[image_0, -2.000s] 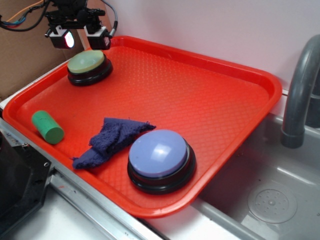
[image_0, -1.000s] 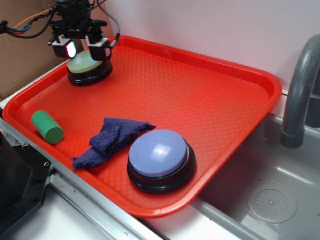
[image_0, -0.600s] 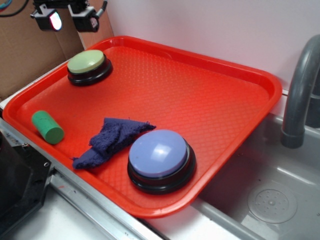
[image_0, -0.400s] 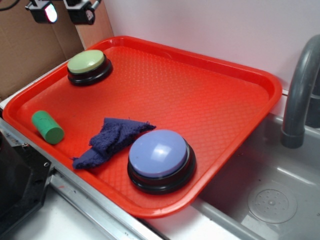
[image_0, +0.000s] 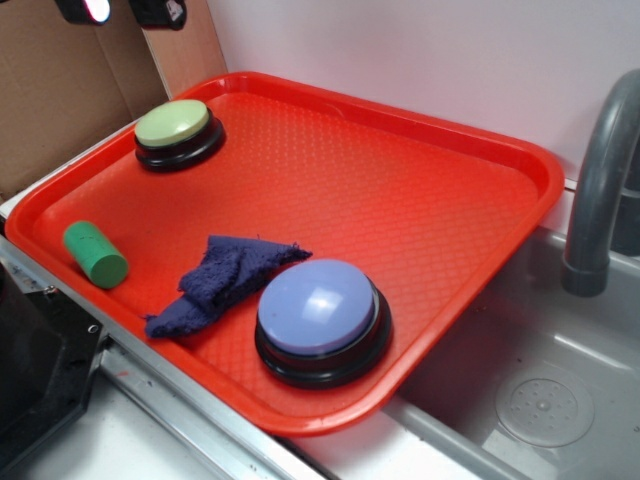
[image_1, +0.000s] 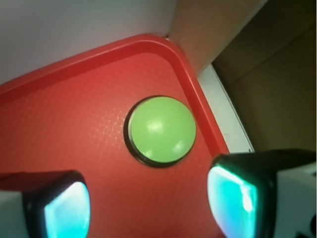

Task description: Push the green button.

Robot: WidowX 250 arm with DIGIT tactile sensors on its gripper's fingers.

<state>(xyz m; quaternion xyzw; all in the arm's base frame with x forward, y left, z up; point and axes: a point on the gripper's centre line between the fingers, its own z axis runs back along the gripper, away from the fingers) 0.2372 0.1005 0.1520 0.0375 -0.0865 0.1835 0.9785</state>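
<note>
The green button (image_0: 172, 124) (image_1: 161, 130), pale olive on a black round base, sits in the far left corner of the red tray (image_0: 420, 200). My gripper (image_0: 120, 10) (image_1: 148, 203) hangs high above it at the top edge of the exterior view, only its two fingertips showing. In the wrist view the fingers (image_1: 64, 208) stand wide apart with bare tray between them, so the gripper is open and holds nothing. The button lies well below, untouched.
On the tray also lie a larger lavender-blue button (image_0: 320, 312), a crumpled dark blue cloth (image_0: 220, 280) and a small bright green cylinder (image_0: 95, 254). A brown cardboard wall (image_0: 60, 90) stands at the left. A grey faucet (image_0: 600, 180) and sink (image_0: 520, 390) are at the right.
The gripper was down at the green button about a second ago. It has since risen up and is now almost out of the top of the exterior view.
</note>
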